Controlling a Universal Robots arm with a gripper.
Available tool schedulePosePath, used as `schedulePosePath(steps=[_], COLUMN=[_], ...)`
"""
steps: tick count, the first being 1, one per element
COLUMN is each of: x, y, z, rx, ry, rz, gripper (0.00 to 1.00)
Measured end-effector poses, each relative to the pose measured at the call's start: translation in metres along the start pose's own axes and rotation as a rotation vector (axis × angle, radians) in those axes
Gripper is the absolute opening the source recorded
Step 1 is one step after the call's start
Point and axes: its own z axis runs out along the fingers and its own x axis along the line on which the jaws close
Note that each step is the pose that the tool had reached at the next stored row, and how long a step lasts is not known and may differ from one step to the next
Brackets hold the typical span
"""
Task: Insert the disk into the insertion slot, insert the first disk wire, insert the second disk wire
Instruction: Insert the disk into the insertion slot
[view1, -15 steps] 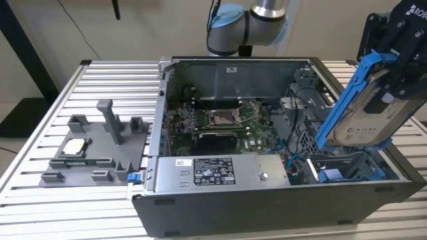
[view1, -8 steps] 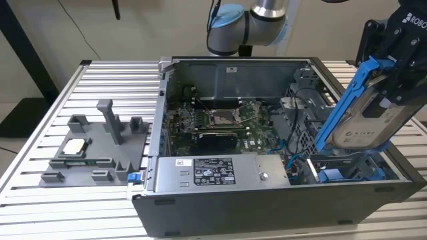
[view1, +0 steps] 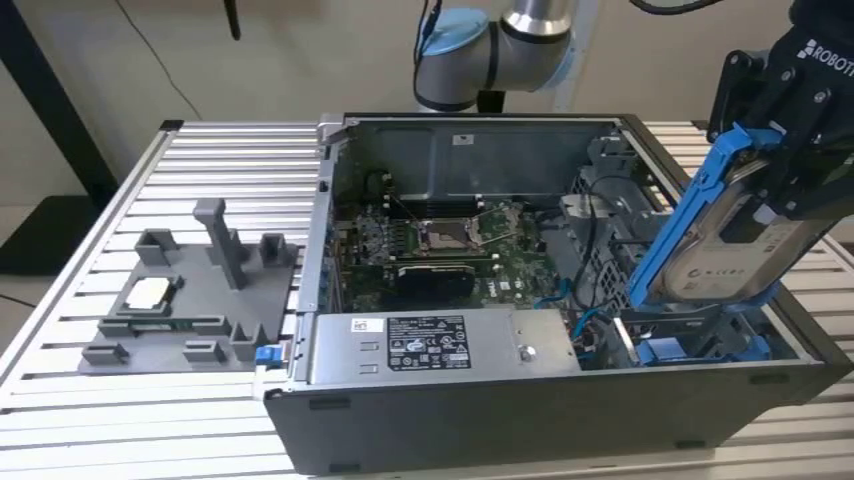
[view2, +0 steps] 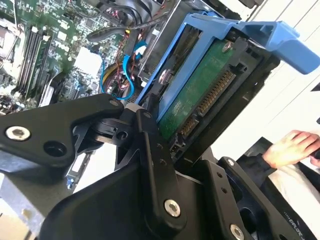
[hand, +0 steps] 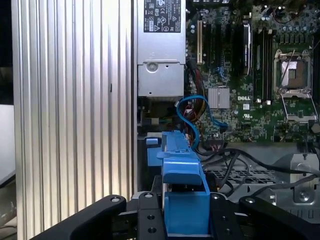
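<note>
End effector (view1: 781, 165) is clamped on the disk (view1: 727, 250) by its blue carrier (hand: 182, 200). Disk hangs steeply tilted at 3 o'clock of the case (view1: 534, 420) in the exterior view, just above the slot (view1: 694, 330). It looks stiff and fairly heavy, with a fragile bare circuit board (view2: 195, 95); the carrier is the safer hold. Arm (view1: 507, 40) reaches in from 12 o'clock.

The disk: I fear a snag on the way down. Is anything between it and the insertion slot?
Nothing visible does. The disk, held tilted in the pincer, hangs just above the insertion slot; the blue cable seems to loop beside the slot, not across it.
</note>
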Motion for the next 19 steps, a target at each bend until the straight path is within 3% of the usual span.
schedulePosePath(steps=[19], x=[-0.0001], y=[-0.0026], z=[0.0151], rx=[0.0011], ry=[-0.0001], rz=[0.0], gripper=[0.32])
